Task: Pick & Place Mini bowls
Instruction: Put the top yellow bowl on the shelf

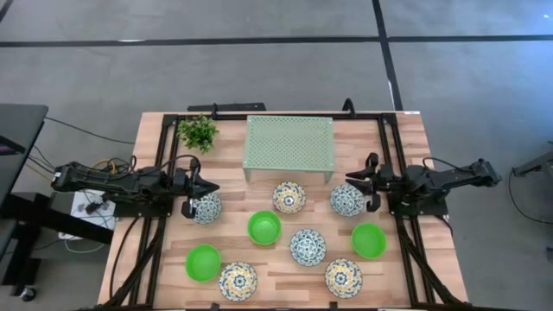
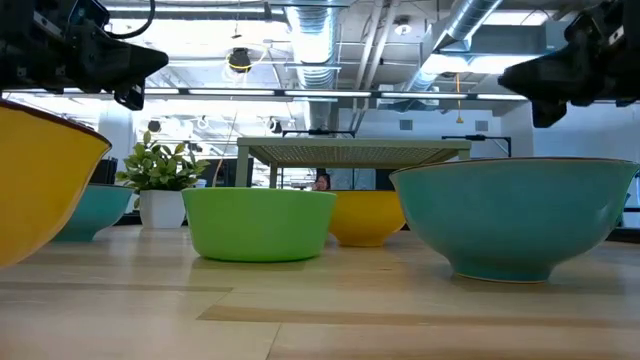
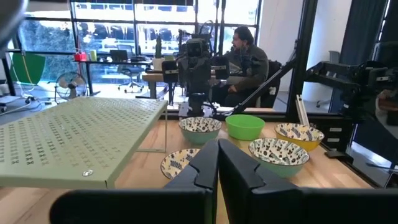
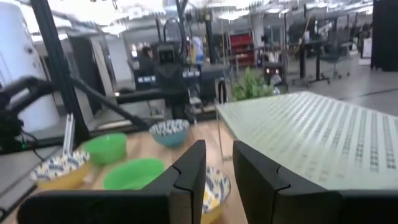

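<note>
Mini bowls, nine in all, lay spread over the wooden table (image 1: 155, 138) in front of the pale green perforated rack (image 1: 289, 142), with a white-and-blue one (image 1: 206, 207) just under the left gripper (image 1: 210, 187) and another (image 1: 346, 199) beside the right gripper (image 1: 352, 179). Three green bowls (image 1: 263, 227) sat among the patterned ones. The left fingers (image 3: 205, 163) were pressed together on nothing, while the right fingers (image 4: 193, 163) stood narrowly apart and empty.
</note>
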